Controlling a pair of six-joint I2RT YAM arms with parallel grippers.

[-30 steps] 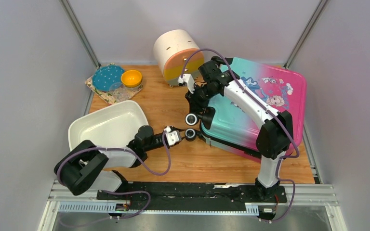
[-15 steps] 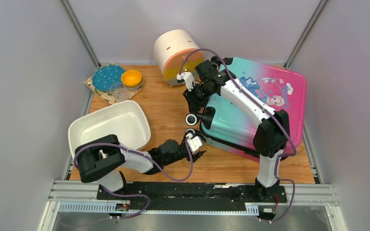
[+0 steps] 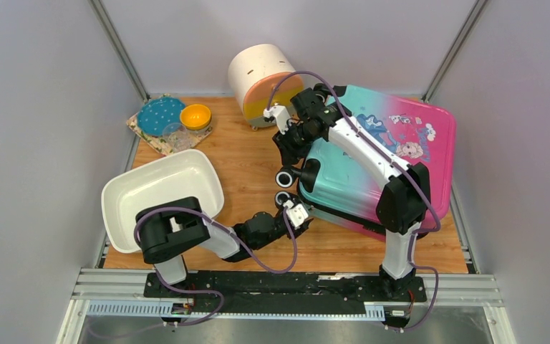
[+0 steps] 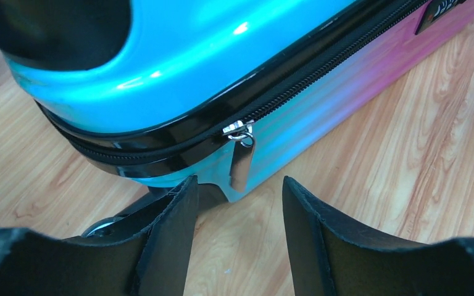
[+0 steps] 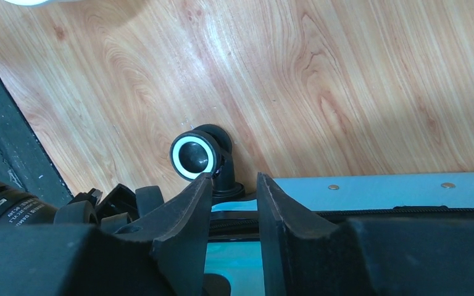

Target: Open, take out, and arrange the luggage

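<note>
Luggage (image 3: 408, 143) laid flat on right half of table (image 3: 243, 161), closed. Teal-to-pink hard shell, princess print up. Zipper (image 4: 321, 80) shut where visible, metal pull (image 4: 241, 157) hung at near teal corner. Black wheels (image 3: 284, 177) pointed left.

The left arm (image 3: 218, 240) lies low, folded back near its base, forearm stretched rightward, the left gripper (image 3: 304, 210) with jaws spread and nothing between them. The right arm (image 3: 372, 154) reaches far forward and leftward, the right gripper (image 3: 286, 147) pointing down, fingers narrowly parted.
</note>
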